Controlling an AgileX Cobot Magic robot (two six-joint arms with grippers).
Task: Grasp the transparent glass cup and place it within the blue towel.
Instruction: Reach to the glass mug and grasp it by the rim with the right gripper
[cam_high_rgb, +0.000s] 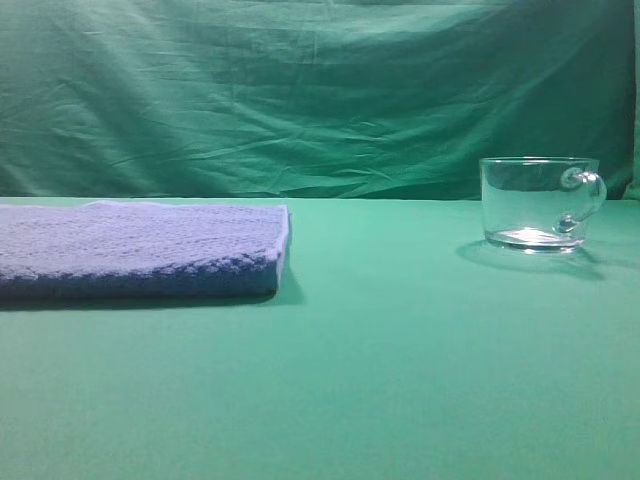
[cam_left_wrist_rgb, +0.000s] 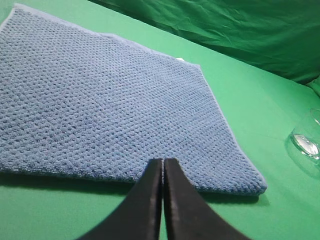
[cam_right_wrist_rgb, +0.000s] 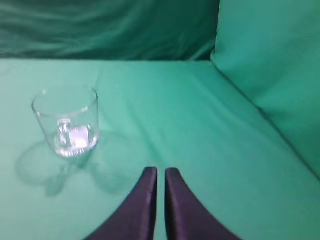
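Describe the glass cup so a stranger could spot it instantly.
Look across the green-covered table to its right side, well away from the blue towel lying on the left. There stands the transparent glass cup, upright and empty. It is the only clear object, wide and squat, with a small loop handle.

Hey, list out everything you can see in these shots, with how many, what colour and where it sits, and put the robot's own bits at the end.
transparent glass cup: one, clear, upright on the table at the right of the high view, handle turned right, nothing inside, apart from the towel.
blue towel: one, blue-lavender, folded flat on the table at the left of the high view, nothing on it.
table cover: one, green, spread under both things.
backdrop cloth: one, dark green, wrinkled, hanging behind the table.
left pincer: one, black, shut, above the towel's near edge in its wrist view, holding nothing.
right pincer: one, black, shut, short of the cup in its wrist view, holding nothing.
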